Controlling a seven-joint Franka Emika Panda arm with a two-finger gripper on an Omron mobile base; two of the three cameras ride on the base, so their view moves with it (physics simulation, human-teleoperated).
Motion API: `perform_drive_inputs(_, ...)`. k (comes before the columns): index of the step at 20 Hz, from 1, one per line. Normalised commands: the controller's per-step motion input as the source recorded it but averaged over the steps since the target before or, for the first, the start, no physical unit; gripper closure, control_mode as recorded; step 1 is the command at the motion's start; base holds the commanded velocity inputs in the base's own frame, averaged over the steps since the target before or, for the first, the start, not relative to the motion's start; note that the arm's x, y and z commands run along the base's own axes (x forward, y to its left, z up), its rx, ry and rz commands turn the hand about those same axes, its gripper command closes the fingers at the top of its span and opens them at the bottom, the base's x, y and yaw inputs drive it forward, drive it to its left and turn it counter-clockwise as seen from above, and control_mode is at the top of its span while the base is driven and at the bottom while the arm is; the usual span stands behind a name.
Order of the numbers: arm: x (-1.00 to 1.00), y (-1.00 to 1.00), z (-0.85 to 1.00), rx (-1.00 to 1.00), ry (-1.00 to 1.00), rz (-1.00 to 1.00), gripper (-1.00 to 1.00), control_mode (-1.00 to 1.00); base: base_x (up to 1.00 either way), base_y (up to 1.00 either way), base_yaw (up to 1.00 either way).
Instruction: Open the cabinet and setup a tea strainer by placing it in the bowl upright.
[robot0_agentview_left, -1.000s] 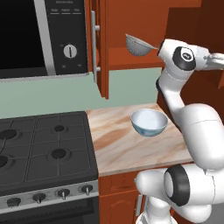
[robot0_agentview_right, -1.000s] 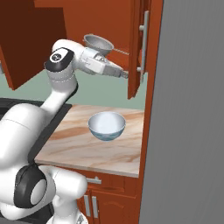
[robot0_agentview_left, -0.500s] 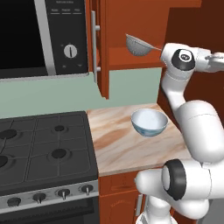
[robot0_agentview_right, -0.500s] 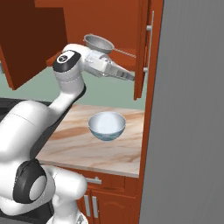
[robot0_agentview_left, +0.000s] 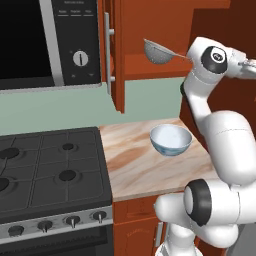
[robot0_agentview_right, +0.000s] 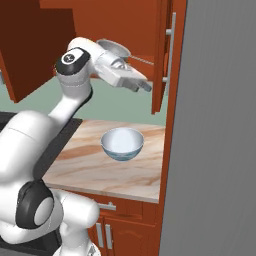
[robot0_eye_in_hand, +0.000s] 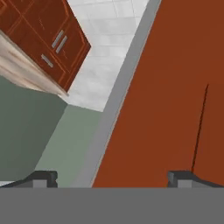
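Gripper (robot0_agentview_right: 142, 86) is spread wide and empty, up in the centre-upper part of the right base view, just beside the edge of the open right cabinet door (robot0_agentview_right: 162, 55). Tea strainer (robot0_agentview_left: 158, 51) sits on the cabinet shelf (robot0_agentview_left: 150, 74) at upper centre of the left base view, handle running right toward the arm. Bowl (robot0_agentview_left: 171, 139) is on the tabletop (robot0_agentview_left: 135, 165) below, centre-right, empty.

Risks, as I judge them:
- The gripper points away from the strainer, so a big reorientation is needed; a swing in that tight space could clip the door or shelf edge.
- The thin handle is easy to miss or pinch off-centre, so the strainer could tip or get knocked deeper into the cabinet.
- The bowl looks light, and a rough placement could skid it.

Views: the left base view shows the strainer's mesh basket and the left door (robot0_agentview_left: 114, 55). The right base view shows the gripper's fingers and their closeness to the door. The hand view shows the door panel (robot0_eye_in_hand: 175, 87) close up, with floor and lower cabinets (robot0_eye_in_hand: 48, 39) at upper left.
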Motion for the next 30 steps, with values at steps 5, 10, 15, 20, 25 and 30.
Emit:
perform_drive_inputs(5, -0.01, 0.20, 0.00, 0.02, -0.43, 0.01, -1.00, -1.00, 0.00, 0.00, 0.00)
perform_drive_inputs(10, -0.05, 0.42, 0.00, 0.00, -0.33, 0.03, -1.00, -1.00, 0.00, 0.00, 0.00)
perform_drive_inputs(15, -0.06, 0.34, -0.07, 0.02, -0.38, 0.02, -1.00, -1.00, 0.00, 0.00, 0.00)
perform_drive_inputs(20, 0.01, 0.01, -0.78, 0.28, -0.20, 0.00, -1.00, -1.00, 0.00, 0.00, 0.00)
perform_drive_inputs(25, 0.15, 0.22, -0.66, 0.25, -0.39, -0.04, -1.00, -1.00, 0.00, 0.00, 0.00)
perform_drive_inputs(30, 0.25, 0.24, -0.03, 0.23, -0.51, -0.20, -1.00, -1.00, 0.00, 0.00, 0.00)
